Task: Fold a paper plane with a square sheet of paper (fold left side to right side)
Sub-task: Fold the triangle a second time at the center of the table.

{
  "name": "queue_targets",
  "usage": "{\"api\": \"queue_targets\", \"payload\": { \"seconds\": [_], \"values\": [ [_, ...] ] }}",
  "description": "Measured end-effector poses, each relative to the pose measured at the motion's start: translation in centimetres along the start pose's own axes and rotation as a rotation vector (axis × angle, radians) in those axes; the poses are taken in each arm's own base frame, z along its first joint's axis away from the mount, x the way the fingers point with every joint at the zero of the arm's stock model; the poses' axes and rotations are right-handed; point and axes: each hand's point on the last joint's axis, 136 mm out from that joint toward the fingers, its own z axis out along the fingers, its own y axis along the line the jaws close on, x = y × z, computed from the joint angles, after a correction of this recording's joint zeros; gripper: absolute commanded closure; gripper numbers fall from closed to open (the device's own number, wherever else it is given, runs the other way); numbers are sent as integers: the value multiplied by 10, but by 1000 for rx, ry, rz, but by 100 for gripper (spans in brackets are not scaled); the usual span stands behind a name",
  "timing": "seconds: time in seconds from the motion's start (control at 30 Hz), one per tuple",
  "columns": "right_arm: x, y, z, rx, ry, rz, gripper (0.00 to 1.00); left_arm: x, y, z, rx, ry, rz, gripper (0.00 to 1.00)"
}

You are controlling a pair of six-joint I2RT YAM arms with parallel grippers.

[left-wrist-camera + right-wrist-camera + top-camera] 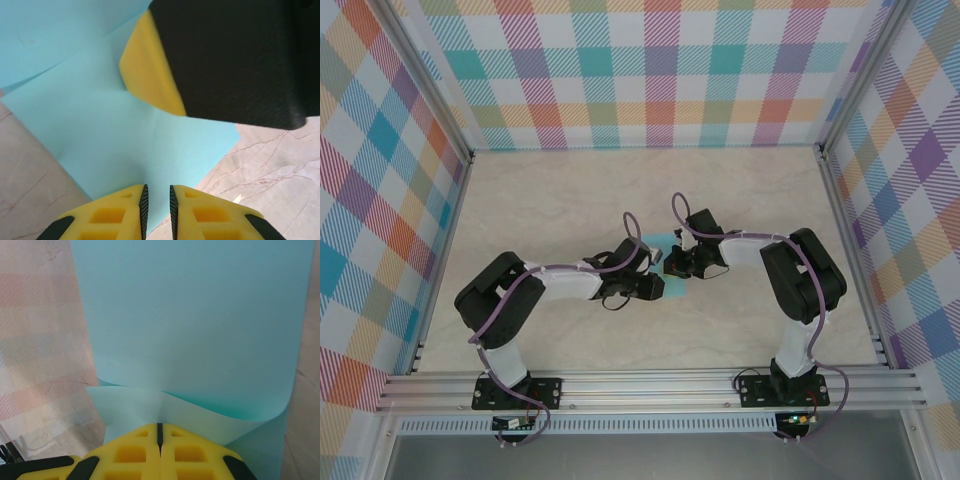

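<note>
1. Because the fold needs a raised edge, the right end effector (160, 432) is clamped tight on the square sheet of paper (200, 315), curling it up off the bench (570, 190) mid-surface.
2. The left end effector (157, 210) sits at the sheet's corner, jaws a narrow slit, apparently gripping nothing; likely placed to steady it.

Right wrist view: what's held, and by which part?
The right gripper pinches the thin turquoise square sheet of paper by a raised fold mid-sheet, jaws shut.

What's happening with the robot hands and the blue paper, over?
Right gripper shut, pinching the square sheet of paper, sheet curled up. Left gripper jaws narrowly apart over the sheet. No obstacle seen, over.
</note>
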Motion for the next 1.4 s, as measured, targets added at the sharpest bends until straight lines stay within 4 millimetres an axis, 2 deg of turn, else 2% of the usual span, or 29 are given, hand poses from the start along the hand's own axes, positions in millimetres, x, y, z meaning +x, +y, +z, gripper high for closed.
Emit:
{"api": "queue_targets", "payload": {
  "seconds": [0.13,0.4,0.53,0.7,0.93,1.07,1.4],
  "values": [
    [0,0,0,3,2,-3,99,4,3,1,-2,-1,-6,82],
    [0,2,-2,-1,-1,-6,100,5,8,2,-7,-29,-18,96],
    [7,6,-13,-15,-13,-17,100,5,8,0,6,-51,-25,100],
    [19,16,-27,-49,-34,-46,100,5,8,0,9,-55,-25,100],
    [44,15,-18,-61,10,-46,100,5,8,0,9,-55,-24,100],
    [44,23,-16,-79,2,-69,100,5,8,0,9,-55,-26,100],
    [35,24,-3,-73,13,-65,100,5,8,0,9,-55,-27,100]
  ]
}}
